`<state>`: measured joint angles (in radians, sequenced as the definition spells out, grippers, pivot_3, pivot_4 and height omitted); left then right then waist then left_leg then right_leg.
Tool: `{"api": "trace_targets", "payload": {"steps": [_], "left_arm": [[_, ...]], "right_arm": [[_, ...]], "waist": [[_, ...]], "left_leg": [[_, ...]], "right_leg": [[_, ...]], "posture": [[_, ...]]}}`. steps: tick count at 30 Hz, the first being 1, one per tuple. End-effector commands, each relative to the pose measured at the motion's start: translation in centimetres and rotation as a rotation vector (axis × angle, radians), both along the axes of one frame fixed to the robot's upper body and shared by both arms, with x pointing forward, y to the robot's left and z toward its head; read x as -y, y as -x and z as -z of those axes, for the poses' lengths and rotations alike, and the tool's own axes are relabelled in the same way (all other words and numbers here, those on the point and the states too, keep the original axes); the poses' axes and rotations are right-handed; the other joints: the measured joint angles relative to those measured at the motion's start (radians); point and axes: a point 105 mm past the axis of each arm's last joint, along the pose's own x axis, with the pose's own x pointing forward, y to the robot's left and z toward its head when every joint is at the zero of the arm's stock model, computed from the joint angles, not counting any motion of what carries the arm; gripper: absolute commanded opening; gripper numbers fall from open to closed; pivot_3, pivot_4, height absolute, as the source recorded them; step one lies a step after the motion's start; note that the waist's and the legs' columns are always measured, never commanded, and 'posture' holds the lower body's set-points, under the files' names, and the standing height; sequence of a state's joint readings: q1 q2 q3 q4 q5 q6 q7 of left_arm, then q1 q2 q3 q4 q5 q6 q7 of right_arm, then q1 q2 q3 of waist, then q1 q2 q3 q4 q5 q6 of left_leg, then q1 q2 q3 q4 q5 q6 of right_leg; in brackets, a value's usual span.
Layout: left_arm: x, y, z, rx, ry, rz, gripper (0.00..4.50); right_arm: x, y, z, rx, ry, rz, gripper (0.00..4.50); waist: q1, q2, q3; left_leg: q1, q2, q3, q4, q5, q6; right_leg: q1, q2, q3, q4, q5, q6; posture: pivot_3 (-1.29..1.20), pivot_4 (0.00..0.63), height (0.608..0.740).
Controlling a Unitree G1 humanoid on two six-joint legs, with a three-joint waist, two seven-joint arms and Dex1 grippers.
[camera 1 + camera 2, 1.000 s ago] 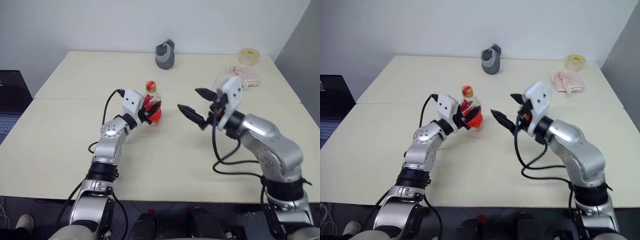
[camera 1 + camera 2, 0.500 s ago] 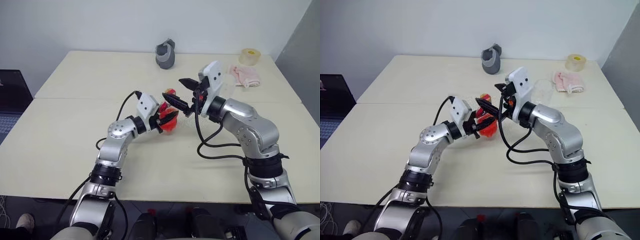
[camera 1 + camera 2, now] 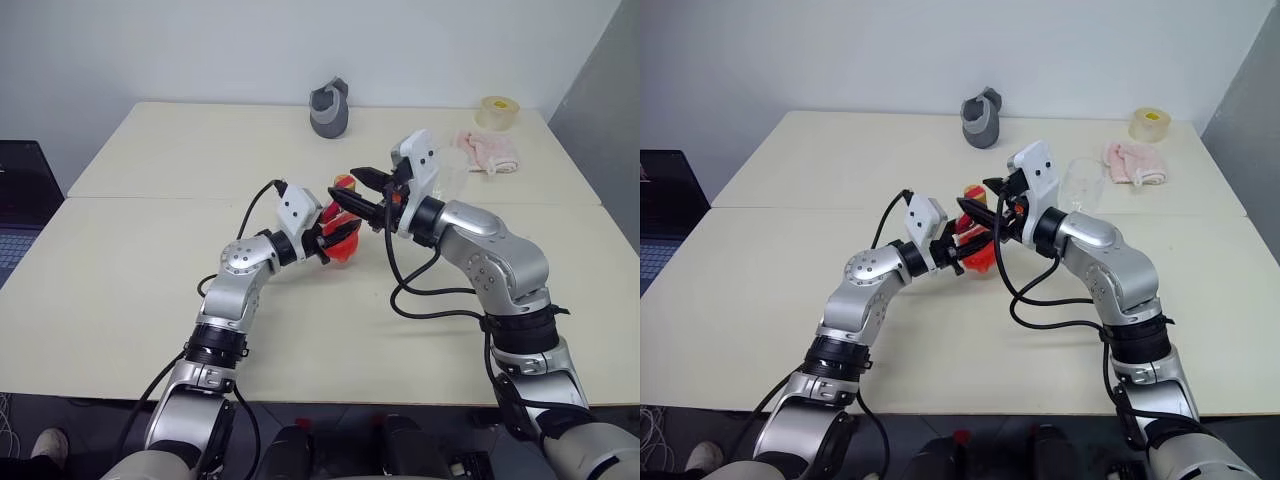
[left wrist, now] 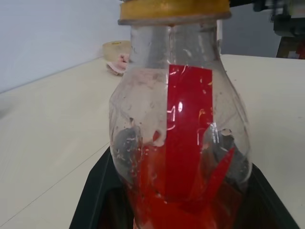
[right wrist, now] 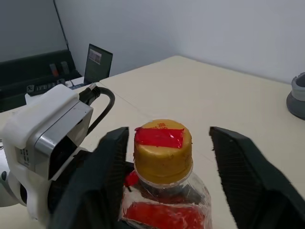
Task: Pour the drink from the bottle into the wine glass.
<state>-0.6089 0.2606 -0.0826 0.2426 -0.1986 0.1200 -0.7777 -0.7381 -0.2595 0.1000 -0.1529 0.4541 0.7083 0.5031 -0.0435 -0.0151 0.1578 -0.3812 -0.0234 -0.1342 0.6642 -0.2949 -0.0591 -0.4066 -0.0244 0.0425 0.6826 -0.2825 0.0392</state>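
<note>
The bottle (image 3: 343, 246) is a small clear plastic one with a yellow cap (image 5: 162, 151) and a red tape strip. It is held upright just above the table (image 3: 150, 290), and the red drink (image 4: 183, 202) fills its lower part. My left gripper (image 3: 334, 232) is shut on the bottle's body from the left. My right gripper (image 3: 345, 187) reaches in from the right at cap height. It is open, with its fingers (image 5: 107, 164) on either side of the cap and a gap on each side. The wine glass (image 3: 1081, 184) stands behind my right wrist.
A grey pouch (image 3: 330, 108) sits at the table's far edge. A tape roll (image 3: 498, 110) and a pink cloth (image 3: 488, 150) lie at the far right. A laptop (image 3: 20, 205) stands off the table's left side.
My left gripper has carried the bottle to the right. My right gripper has swung left to the cap, and its fingers have drawn closer together.
</note>
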Motion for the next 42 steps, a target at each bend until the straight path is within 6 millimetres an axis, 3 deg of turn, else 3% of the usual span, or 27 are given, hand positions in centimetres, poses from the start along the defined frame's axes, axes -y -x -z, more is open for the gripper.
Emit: {"api": "trace_targets", "payload": {"steps": [1, 2, 8, 11, 18, 24, 33, 42], "left_arm": [[0.6, 0.2, -2.0, 0.08, 0.019, 0.027, 1.59], [0.6, 0.2, -2.0, 0.08, 0.019, 0.027, 1.59], [0.7, 1.0, -1.7, 0.072, 0.029, 0.036, 1.59], [1.1, 2.6, -1.4, 0.061, 0.033, 0.087, 1.59], [2.7, 8.5, -1.7, 0.008, 0.037, 0.386, 1.59], [2.4, 10.4, -2.0, -0.022, 0.038, 0.457, 1.59], [-1.2, 9.5, -0.5, -0.07, -0.017, 0.306, 1.59], [-3.4, 5.6, 0.6, -0.078, -0.059, 0.121, 1.59]], "right_arm": [[-0.2, 0.6, -2.0, 0.068, -0.038, -0.021, 1.44], [-0.2, 0.6, -2.0, 0.069, -0.039, -0.023, 1.24], [-0.7, 1.0, -1.9, 0.073, -0.033, -0.062, 1.24], [-1.7, 2.3, -1.6, 0.125, 0.024, -0.182, 1.24], [-2.9, 4.9, -0.2, 0.134, 0.114, -0.538, 1.24], [-3.1, 5.1, -0.3, 0.102, 0.128, -0.638, 1.24], [0.3, 6.2, -0.8, 0.012, 0.098, -0.552, 4.29], [0.3, 6.0, -1.4, 0.073, 0.085, -0.362, 4.29]], "waist": [[0.0, 0.0, 0.0], [0.0, 0.0, 0.0], [-0.001, 0.0, 0.0], [-0.005, 0.0, 0.0], [-0.012, 0.001, 0.0], [-0.012, 0.001, 0.001], [-0.002, 0.001, 0.001], [0.002, 0.002, 0.001]], "left_leg": [[0.0, 0.0, 0.0, 0.0, 0.0, 0.0], [0.0, 0.0, 0.0, 0.0, 0.0, 0.0], [0.0, 0.0, 0.0, 0.0, 0.0, 0.0], [0.0, 0.0, 0.0, 0.0, 0.0, 0.0], [0.0, 0.001, 0.0, 0.0, -0.001, 0.002], [0.001, 0.001, -0.001, 0.0, -0.001, 0.002], [0.0, 0.002, -0.002, 0.0, -0.001, 0.001], [0.0, 0.001, 0.0, -0.001, -0.001, 0.002]], "right_leg": [[0.0, 0.0, 0.0, 0.0, 0.0, 0.0], [0.0, 0.0, 0.0, 0.0, 0.0, 0.0], [0.0, 0.0, 0.0, 0.0, 0.0, 0.0], [0.0, 0.0, 0.001, 0.0, 0.0, 0.0], [0.0, 0.0, 0.0, 0.0, 0.0, 0.0], [0.0, 0.0, 0.0, 0.0, 0.0, 0.0], [0.0, -0.002, 0.0, -0.001, 0.0, 0.0], [0.0, -0.001, 0.0, -0.001, 0.0, 0.0]], "posture": [[0.0, 0.15, 0.74], [0.0, 0.15, 0.74], [0.0, 0.15, 0.74], [0.0, 0.15, 0.74], [0.0, 0.15, 0.74], [0.0, 0.15, 0.74], [0.0, 0.15, 0.74], [0.0, 0.15, 0.74]]}}
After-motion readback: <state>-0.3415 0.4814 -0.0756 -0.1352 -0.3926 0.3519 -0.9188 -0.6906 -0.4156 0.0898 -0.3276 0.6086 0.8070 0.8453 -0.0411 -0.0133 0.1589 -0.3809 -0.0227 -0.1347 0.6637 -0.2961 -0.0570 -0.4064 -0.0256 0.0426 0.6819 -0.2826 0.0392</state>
